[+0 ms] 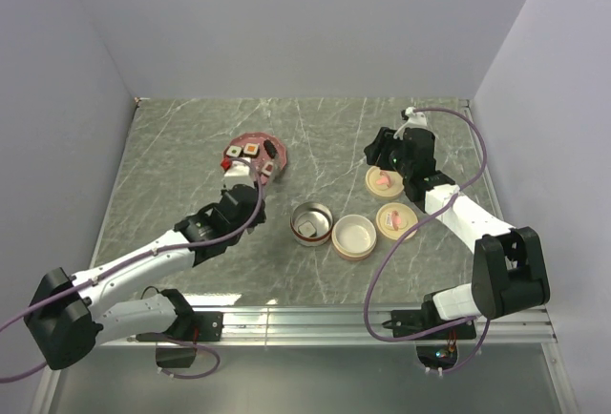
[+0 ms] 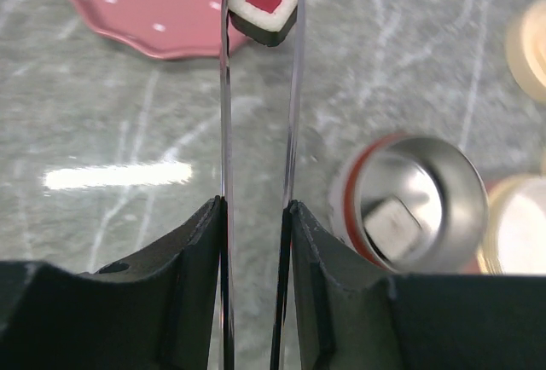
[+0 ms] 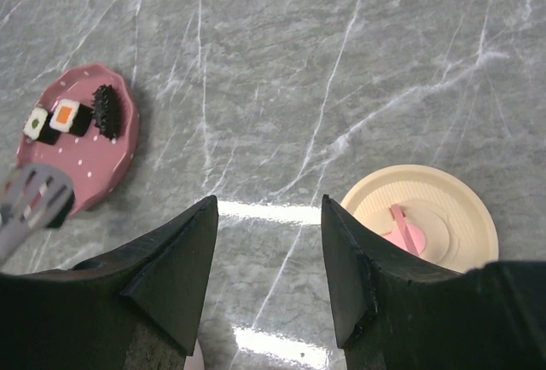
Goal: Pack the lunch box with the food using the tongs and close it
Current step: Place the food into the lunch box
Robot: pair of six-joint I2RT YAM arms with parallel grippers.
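My left gripper is shut on the tongs, whose two thin silver arms run forward from between its fingers. At their tips the tongs pinch a piece of food, white with a red top, just off the rim of the dark pink plate. More food lies on the plate. The round metal lunch box stands open with a white block inside. My right gripper hangs open and empty above the table beside a cream lid.
A second round pot, cream inside, stands right of the metal one. Two cream lids with pink centres lie under the right arm. Grey walls close in the marbled table on three sides.
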